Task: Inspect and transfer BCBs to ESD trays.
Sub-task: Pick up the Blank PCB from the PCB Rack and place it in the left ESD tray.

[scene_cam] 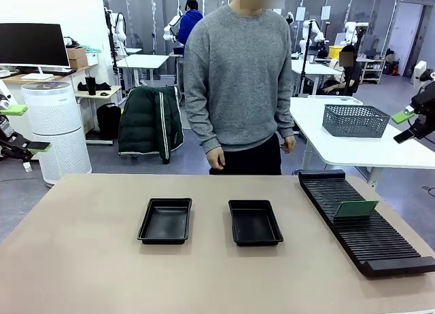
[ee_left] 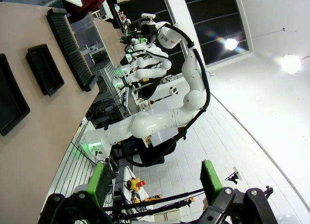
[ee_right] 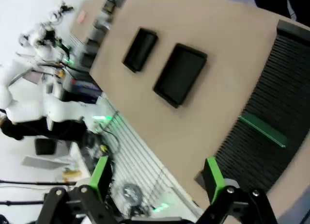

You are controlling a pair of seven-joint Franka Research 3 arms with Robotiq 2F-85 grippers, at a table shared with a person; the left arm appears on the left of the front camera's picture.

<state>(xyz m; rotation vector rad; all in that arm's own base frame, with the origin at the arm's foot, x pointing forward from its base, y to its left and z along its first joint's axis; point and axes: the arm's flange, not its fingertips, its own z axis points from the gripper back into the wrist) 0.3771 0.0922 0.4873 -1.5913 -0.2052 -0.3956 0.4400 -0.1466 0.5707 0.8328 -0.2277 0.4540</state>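
Note:
Two black ESD trays lie side by side mid-table, the left tray [scene_cam: 165, 220] and the right tray [scene_cam: 255, 222], both with bare floors. One green BCB [scene_cam: 356, 208] stands on edge in a slot of the long black ribbed rack [scene_cam: 367, 229] at the right. My left gripper [scene_cam: 24, 129] hovers open beyond the table's left edge, holding nothing. My right gripper [scene_cam: 406, 126] hangs open high at the far right, above and behind the rack. In the right wrist view my open gripper [ee_right: 156, 175] looks down on the BCB [ee_right: 261, 129], the rack [ee_right: 286, 88] and a tray [ee_right: 180, 73]. The left wrist view shows its open gripper [ee_left: 154, 180] and a tray [ee_left: 44, 69].
A person in a grey sweater [scene_cam: 238, 76] stands at the table's far edge, hands down at the sides. Behind on the right, a white table [scene_cam: 340, 147] carries a grey mesh basket [scene_cam: 355, 119]. A white cylindrical unit [scene_cam: 54, 130] stands off the left corner.

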